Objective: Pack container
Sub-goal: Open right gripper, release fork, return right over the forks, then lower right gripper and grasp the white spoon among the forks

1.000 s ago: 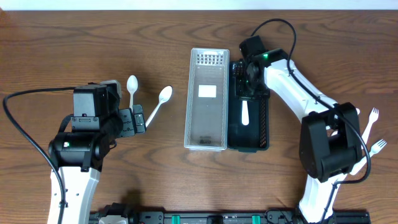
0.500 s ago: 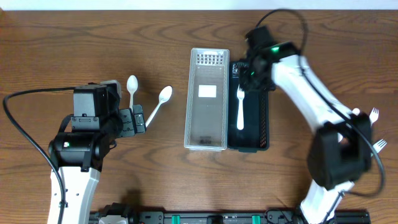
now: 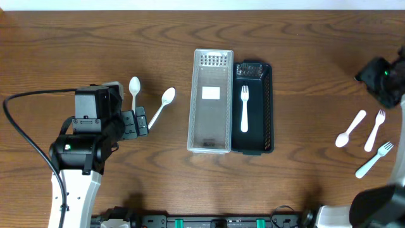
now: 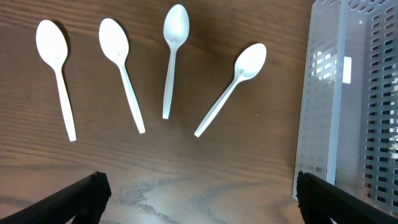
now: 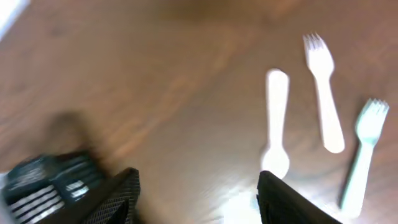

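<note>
- Inside the black tray (image 3: 266, 120), one white fork (image 3: 244, 109) lies lengthwise.
- Well left of the tray, the left end effector (image 4: 199, 199) is spread wide near four spoons (image 4: 172, 59).
- Far right of the tray, the right end effector (image 5: 199, 186) has its fingers apart and holds nothing.

smooth white plastic fork (image 3: 244, 109), matt black plastic tray (image 3: 269, 120), wood-grain table (image 3: 95, 38).

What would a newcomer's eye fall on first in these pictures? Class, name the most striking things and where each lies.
Mid-table, a clear tray and a black tray sit side by side, the black one on the right holding a single white fork. Four spoons fan out on the wood to the left; a lone spoon and two forks lie at the far right.
</note>
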Robot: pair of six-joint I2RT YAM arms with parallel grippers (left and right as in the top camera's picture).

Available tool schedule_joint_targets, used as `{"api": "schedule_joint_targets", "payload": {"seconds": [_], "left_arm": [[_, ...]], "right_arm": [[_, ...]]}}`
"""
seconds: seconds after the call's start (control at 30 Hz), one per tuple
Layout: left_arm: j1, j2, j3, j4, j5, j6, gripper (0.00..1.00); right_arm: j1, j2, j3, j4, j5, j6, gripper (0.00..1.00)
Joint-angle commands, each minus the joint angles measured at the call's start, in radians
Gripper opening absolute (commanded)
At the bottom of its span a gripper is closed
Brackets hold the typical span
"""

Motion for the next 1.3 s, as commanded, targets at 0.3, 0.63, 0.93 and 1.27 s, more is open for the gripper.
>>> {"api": "schedule_joint_targets", "payload": {"seconds": [0.3,0.63,0.93,1.27], "left_arm": [[-0.002,0.002,0.013,-0.003,-0.011,0.016,0.98],[-0.002,0.002,0.013,-0.007,-0.011,0.016,0.98],[-0.002,0.002,0.013,-0.007,-0.011,0.016,0.98],[-0.002,0.002,0.013,-0.007,-0.011,0.016,0.98]], "right_arm": [[-0.188,0.219,-0.263,0.19,-0.114,-0.109,0.72],[-0.175,0.396,-0.264,0.214,-0.061,-0.108,0.74],[-0.159,0.425,-0.264,0.216,-0.035,-0.163,0.72],[-0.06,0.425,-0.264,0.182,0.014,-0.188,0.72]]}}
